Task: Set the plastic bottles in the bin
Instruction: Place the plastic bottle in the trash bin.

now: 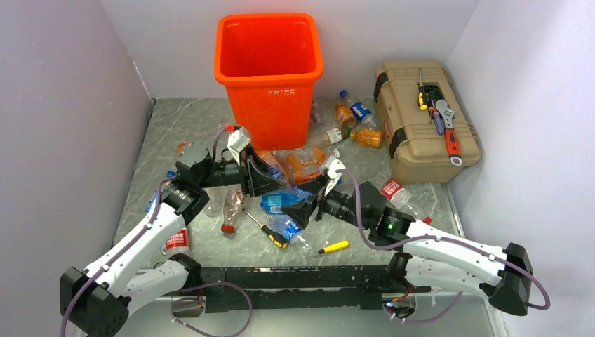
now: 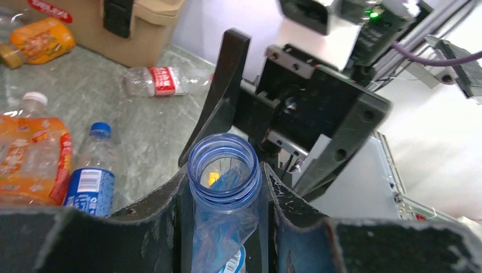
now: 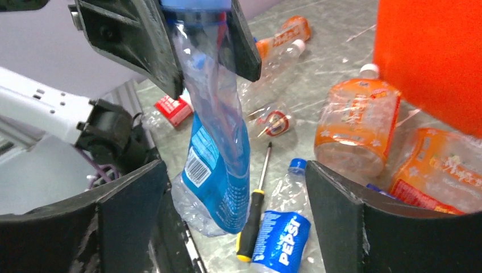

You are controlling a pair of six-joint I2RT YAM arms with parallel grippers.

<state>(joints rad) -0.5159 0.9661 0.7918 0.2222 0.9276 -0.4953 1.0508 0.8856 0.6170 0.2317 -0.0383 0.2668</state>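
From above, we see the left gripper (image 1: 275,189) and the right gripper (image 1: 295,213) meeting over the grey table (image 1: 175,133), just in front of the orange bin (image 1: 266,112). A crushed blue-labelled bottle (image 1: 281,203) sits between them, outside the bin. Other plastic bottles (image 1: 367,137) lie scattered around the bin's foot, some beside the tan toolbox (image 1: 414,140).

On the left wrist view we find the left fingers clamped on the uncapped blue neck of that bottle, its open mouth facing the camera. The right gripper stands just behind it.

On the right wrist view the bottle hangs down from the left jaws. Our right fingers (image 3: 341,216) stand wide apart on either side of it, touching nothing. Beneath lie a Pepsi bottle (image 3: 281,236) and a yellow-handled screwdriver (image 3: 256,210).
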